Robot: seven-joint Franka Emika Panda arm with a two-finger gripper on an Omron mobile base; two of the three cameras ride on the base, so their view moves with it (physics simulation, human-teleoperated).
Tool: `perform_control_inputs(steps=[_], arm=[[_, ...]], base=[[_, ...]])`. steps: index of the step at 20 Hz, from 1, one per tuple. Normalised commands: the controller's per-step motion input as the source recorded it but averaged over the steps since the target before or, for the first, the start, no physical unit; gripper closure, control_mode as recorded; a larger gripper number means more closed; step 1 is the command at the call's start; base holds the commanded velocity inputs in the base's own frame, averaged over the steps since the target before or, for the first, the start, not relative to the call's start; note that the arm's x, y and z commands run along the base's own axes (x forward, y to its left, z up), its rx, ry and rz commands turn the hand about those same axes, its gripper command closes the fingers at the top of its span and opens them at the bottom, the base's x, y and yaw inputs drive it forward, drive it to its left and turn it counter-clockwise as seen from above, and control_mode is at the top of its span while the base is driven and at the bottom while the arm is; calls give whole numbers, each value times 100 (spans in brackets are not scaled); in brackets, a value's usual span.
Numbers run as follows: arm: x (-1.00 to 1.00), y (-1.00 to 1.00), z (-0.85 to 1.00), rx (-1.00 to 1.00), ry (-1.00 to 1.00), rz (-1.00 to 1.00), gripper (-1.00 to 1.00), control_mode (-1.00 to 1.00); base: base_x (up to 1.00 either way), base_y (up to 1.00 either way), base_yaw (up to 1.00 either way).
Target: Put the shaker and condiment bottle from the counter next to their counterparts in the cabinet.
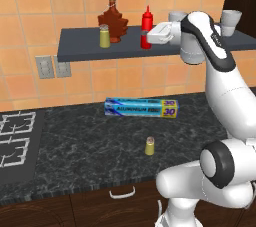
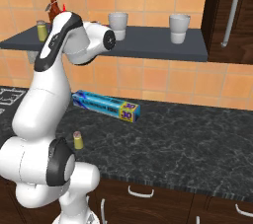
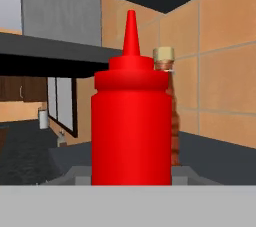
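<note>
The red condiment bottle (image 1: 146, 21) stands upright at the cabinet shelf (image 1: 80, 51), just right of the maple-leaf bottle (image 1: 112, 20). My gripper (image 1: 145, 38) is shut on its lower body, reaching in from the right. The hand view has the condiment bottle (image 3: 131, 131) close up, with the maple-leaf bottle's tan cap (image 3: 164, 55) behind it. One olive-yellow shaker (image 1: 104, 36) stands on the shelf left of the maple-leaf bottle. The other shaker (image 1: 149, 146) (image 2: 77, 139) stands alone on the black counter (image 1: 90, 136), well below my gripper.
A blue aluminium foil box (image 1: 141, 107) (image 2: 106, 105) lies on the counter near the wall. Two white cups (image 2: 118, 22) (image 2: 179, 28) stand on the shelf's right part. Stove grates (image 1: 17, 136) sit at the counter's left end. A dark tall cabinet door (image 2: 230, 16) rises at the far right.
</note>
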Motion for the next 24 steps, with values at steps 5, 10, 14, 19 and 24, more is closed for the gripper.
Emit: perform_control_inputs(steps=[5,10,14,19,24], arm=[[34,7,-1,0,0,0,100,-100],[41,-1,0,0,0,0,100,-100],[38,0,-4,0,0,0,100,-100],[40,0,-15,0,-3,0,100,-100],[53,0,-15,1,-4,0,100,-100]], base=[[0,0,0],[0,0,0],[0,0,0],[0,0,0],[0,0,0]])
